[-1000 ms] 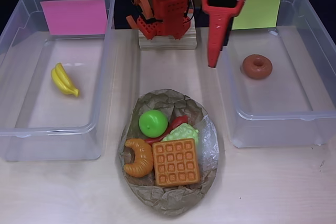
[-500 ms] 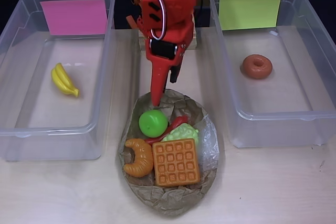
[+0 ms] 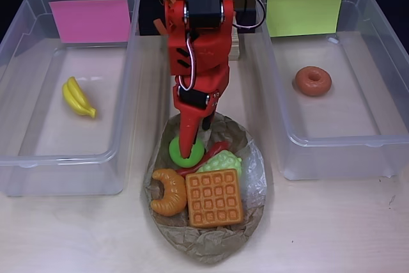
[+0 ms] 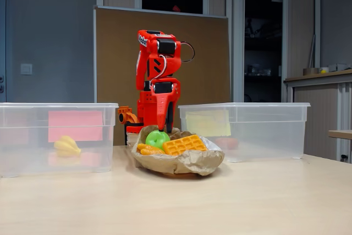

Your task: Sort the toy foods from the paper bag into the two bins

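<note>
Overhead view: fingers [image 3: 188,151] now over green apple [image 3: 181,153]

Crumpled paper bag [image 3: 249,177], clear plastic bins [image 3: 121,94]

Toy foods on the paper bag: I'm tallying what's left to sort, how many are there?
5: green apple under the pincer, red chili, pale green grapes, croissant, waffle. Others may be hidden underneath.

worktop [image 4: 176,202]: pale wood-grain surface, bare toward the near edge
board [image 4: 209,64]: brown panel standing upright behind the worktop
wall [image 4: 49,31]: grey-blue, at the left, with 1 small white switch plate [image 4: 26,69]
cabinet [image 4: 322,111]: far right, pale countertop, small items on top too blurred to tell
</note>
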Action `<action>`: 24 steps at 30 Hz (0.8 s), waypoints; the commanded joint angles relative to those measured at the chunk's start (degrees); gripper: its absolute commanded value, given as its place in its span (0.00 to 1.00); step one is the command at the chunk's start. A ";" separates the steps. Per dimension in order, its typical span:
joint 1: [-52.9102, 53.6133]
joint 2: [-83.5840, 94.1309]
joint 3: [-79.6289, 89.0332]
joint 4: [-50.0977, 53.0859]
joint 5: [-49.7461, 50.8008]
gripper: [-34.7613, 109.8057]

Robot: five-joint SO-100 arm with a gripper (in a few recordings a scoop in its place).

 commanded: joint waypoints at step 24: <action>0.97 -8.44 -20.13 10.11 -6.24 0.38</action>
